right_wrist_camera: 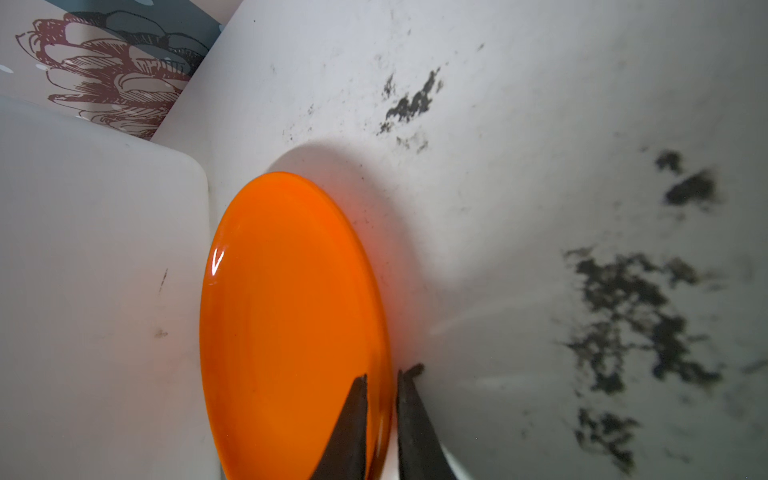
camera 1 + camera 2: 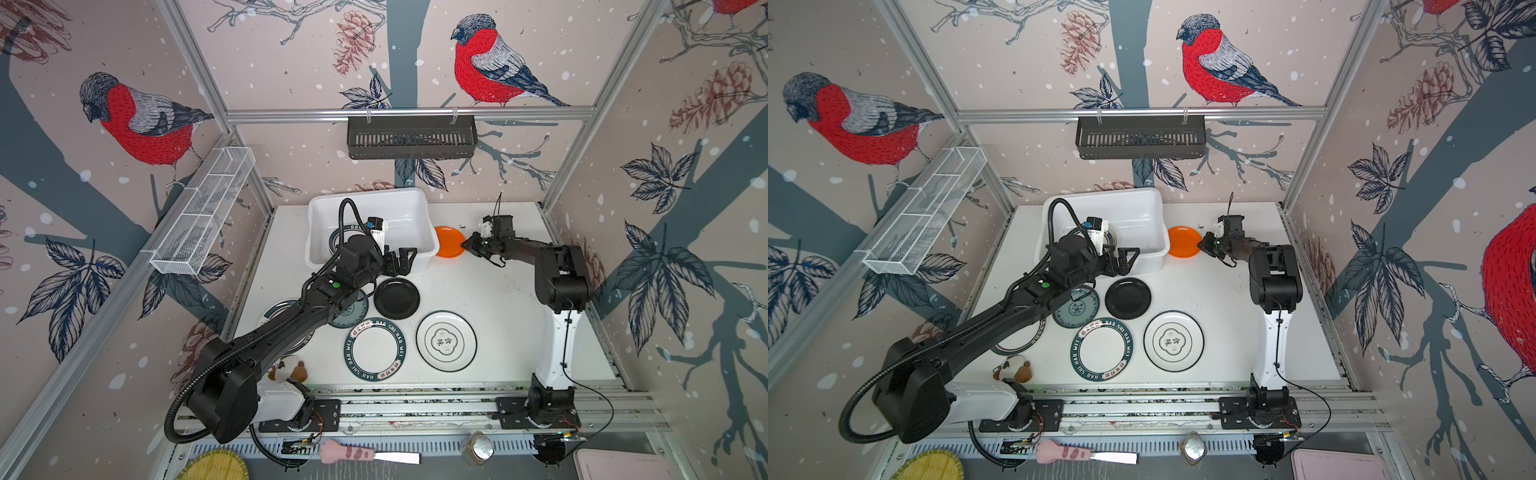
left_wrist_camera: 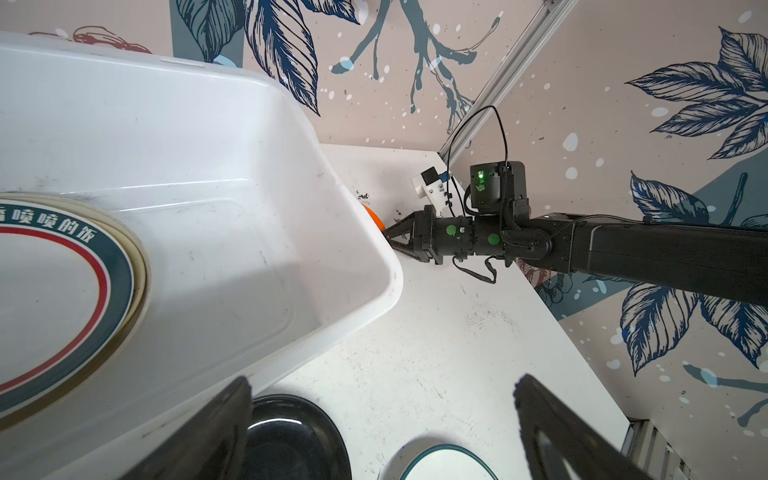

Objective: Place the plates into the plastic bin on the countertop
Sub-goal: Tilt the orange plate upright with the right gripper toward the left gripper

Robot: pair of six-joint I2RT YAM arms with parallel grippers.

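Bird-and-pinecone wallpaper covers the walls around the white countertop (image 2: 490, 291), which is smudged with dark specks. From the near left corner the left arm (image 2: 266, 345) stretches diagonally toward the far middle. The right arm (image 2: 557, 291) rises on the near right and bends left.

At the far middle sits the plastic bin (image 2: 409, 216). In its left part lies a teal-rimmed lettered plate (image 3: 62, 299) on top of a cream plate (image 3: 139, 266).

Near of the bin, more plates lie flat on the countertop:
- a white plate with a thin dark rim (image 2: 446, 340)
- a white plate with a dark teal lettered rim (image 2: 376, 349), just left of it
- a black plate (image 2: 396, 298)
- a teal patterned plate (image 2: 353, 313), partly under the left arm
- a half-hidden plate (image 2: 276, 309), further left under the same arm

The orange plate (image 2: 449, 242) lies just right of the bin, its left edge against the bin's wall.

Over the bin's near right rim hangs the left gripper (image 2: 400, 262), its fingers (image 3: 224, 424) spread wide and empty. The right gripper (image 1: 384, 374) has its two fingers close together, pinching the orange plate's right rim between them.

By the left arm's base sits a small brown-and-white plush toy (image 2: 289, 371).
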